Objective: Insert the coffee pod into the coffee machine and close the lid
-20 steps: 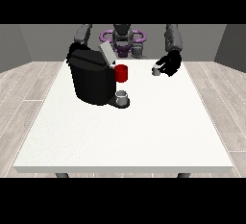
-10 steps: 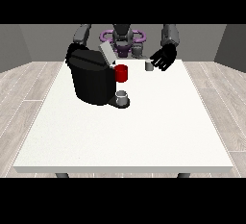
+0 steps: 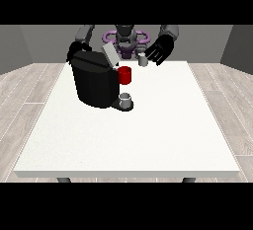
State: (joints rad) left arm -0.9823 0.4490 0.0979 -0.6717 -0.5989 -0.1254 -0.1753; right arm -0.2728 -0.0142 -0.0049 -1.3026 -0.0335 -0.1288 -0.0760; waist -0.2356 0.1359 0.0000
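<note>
The black coffee machine point(image 3: 95, 83) stands on the left half of the white table point(image 3: 148, 135), its grey lid point(image 3: 109, 55) tilted open at the top. The small grey coffee pod point(image 3: 143, 60) hangs in the air to the right of the lid, pinched at the fingertips of the hand at the view's right point(image 3: 160, 49). That hand is raised above the table's far edge. The hand at the view's left point(image 3: 73, 52) rests against the machine's back upper corner and is partly hidden by it.
A red cup point(image 3: 125, 75) sits just right of the machine's top. A grey cup point(image 3: 126, 98) stands on the machine's drip tray. The robot's torso point(image 3: 125, 39) is behind the table's far edge.
The hand at the view's right has risen and moved left towards the machine's open lid, carrying the coffee pod with it. The other hand and the machine have stayed put.
</note>
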